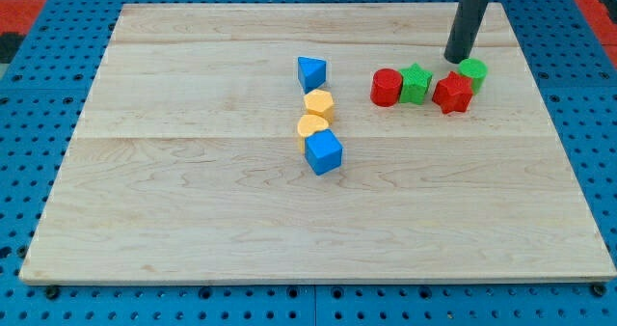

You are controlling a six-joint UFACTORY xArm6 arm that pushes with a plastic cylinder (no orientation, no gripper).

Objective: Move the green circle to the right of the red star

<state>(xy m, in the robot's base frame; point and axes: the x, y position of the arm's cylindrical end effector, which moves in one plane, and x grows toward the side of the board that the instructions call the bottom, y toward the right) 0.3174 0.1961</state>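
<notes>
The green circle (473,73) sits at the upper right of the board, touching the upper right side of the red star (452,93). My tip (455,58) is just to the upper left of the green circle and above the red star, close to both. A green star (415,83) lies left of the red star, and a red cylinder (387,87) lies left of that, the three forming a row.
Near the board's middle a column runs from a blue triangle (311,72) down through a yellow hexagon (319,103) and a yellow heart-like block (313,125) to a blue cube (324,151). The wooden board (193,201) lies on a blue pegboard (29,95).
</notes>
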